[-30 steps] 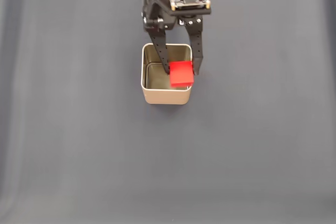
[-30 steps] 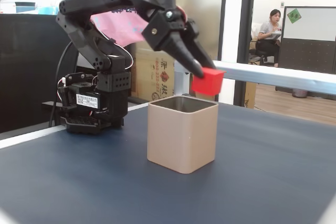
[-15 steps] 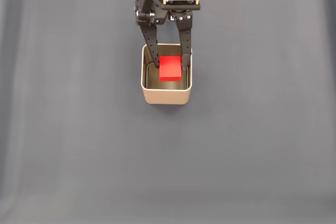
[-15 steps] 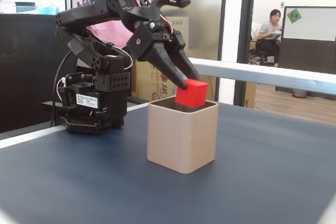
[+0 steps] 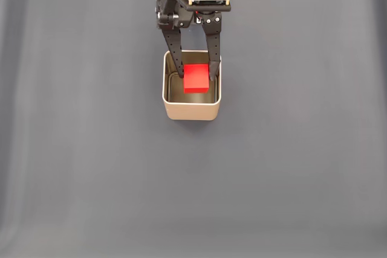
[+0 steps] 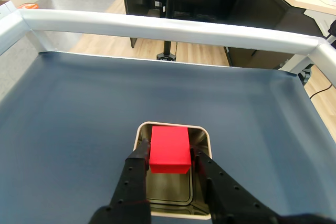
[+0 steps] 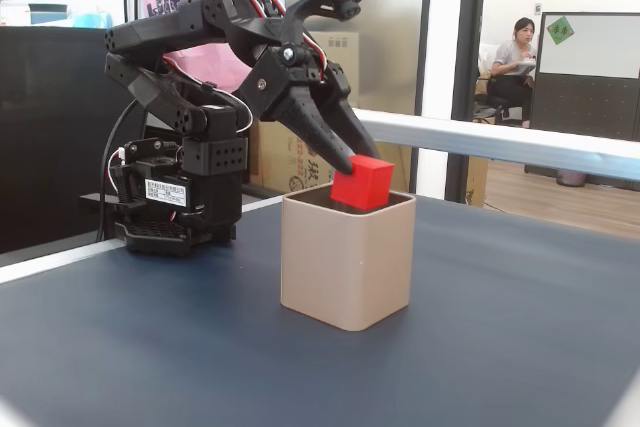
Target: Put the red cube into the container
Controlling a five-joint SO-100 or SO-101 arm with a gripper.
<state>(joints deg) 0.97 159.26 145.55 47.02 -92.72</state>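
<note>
Red cube: one small solid block, matte bright red faces with crisp edges; also seen in the wrist view and from the side.
Cube position: clamped between the fingers, lower part at the container's rim, upper part above it, over the opening.
Container: one square tin with rounded corners, beige-silver matte walls, pale rim, shiny reflective inside.
Gripper: one black two-finger pincer, closed on the cube's two opposite sides; fingers perforated with small holes.
Surface: dark blue-grey smooth mat, edged by a silver metal rail.
Arm: one black plastic arm, base standing on the mat behind the tin.
</note>
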